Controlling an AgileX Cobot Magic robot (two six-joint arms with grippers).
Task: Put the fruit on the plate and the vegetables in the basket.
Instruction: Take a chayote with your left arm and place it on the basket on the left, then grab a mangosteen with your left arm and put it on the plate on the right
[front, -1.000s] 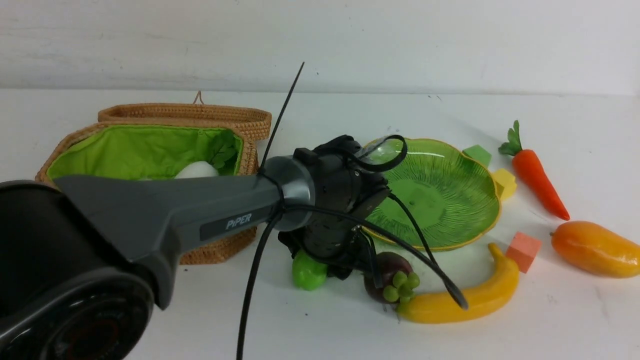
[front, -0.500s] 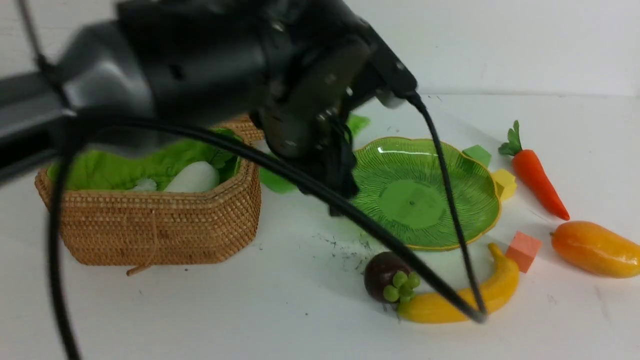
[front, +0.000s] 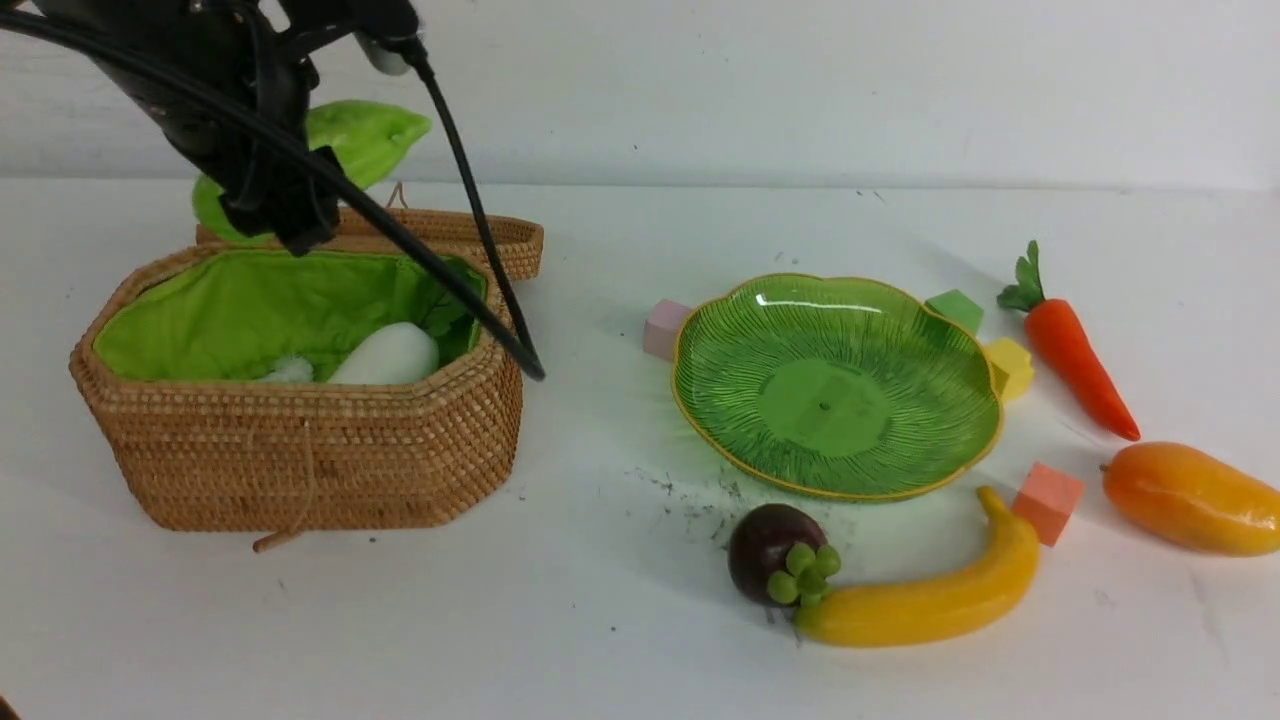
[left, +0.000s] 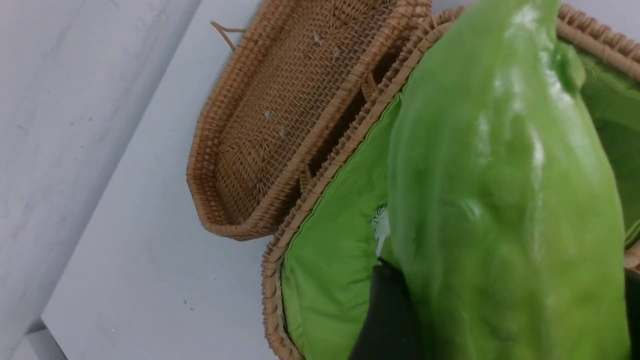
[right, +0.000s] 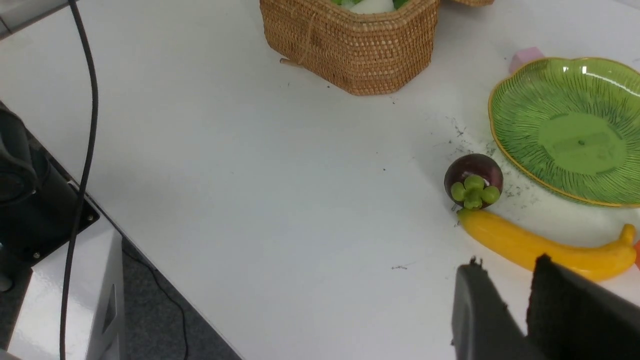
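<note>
My left gripper (front: 275, 205) is shut on the bumpy light green cucumber (front: 365, 140) and holds it high over the back of the open wicker basket (front: 300, 470). In the left wrist view the cucumber (left: 500, 200) fills the space between the dark fingers (left: 385, 310), above the green lining. The white radish (front: 390, 355) lies in the basket. The green plate (front: 840, 390) holds nothing. The mangosteen (front: 770, 565) and banana (front: 920, 600) lie touching in front of it. The mango (front: 1190, 500) and carrot (front: 1075, 350) lie at the right. My right gripper (right: 505, 262) is part open, empty, near the banana (right: 540, 245).
The basket lid (front: 480, 235) lies behind the basket. Small cubes ring the plate: pink (front: 665, 328), green (front: 955, 308), yellow (front: 1010, 365), salmon (front: 1047, 502). The left arm's cable (front: 470, 210) hangs over the basket. The table's edge and a robot base (right: 30, 200) show in the right wrist view.
My left arm has lifted the cucumber from the table in front of the plate and carried it up and left to above the basket. The pink cube is now uncovered.
</note>
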